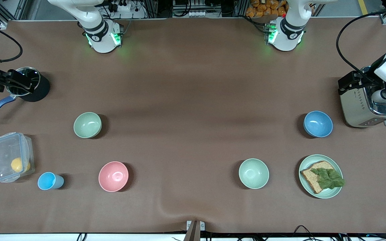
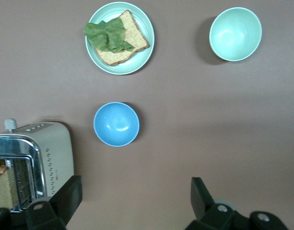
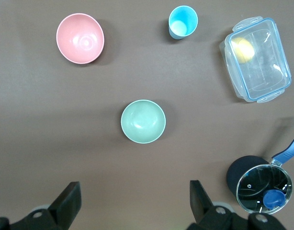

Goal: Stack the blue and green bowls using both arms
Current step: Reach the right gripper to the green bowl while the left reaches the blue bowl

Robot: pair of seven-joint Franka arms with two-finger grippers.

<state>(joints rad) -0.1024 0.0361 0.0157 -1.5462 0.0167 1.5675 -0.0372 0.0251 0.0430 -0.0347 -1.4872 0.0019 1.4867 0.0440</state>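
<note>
Brown cloth covers your table. Going across the front view, your right gripper point(image 3: 132, 203) hangs wide open and empty over the pot point(image 1: 28, 83); the green bowl point(image 1: 87, 125) lies nearest this arm. Your blue bowl point(image 1: 318, 124) sits beside the toaster point(image 1: 364, 103), under the left gripper point(image 2: 135, 201), also open and empty.

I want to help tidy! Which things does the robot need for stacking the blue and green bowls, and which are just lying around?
Needed: blue bowl, green bowl, left gripper over the toaster, right gripper over the pot, both open.
Lying about: pink bowl, paler mint bowl, blue cup, bread plate, plastic box.
</note>
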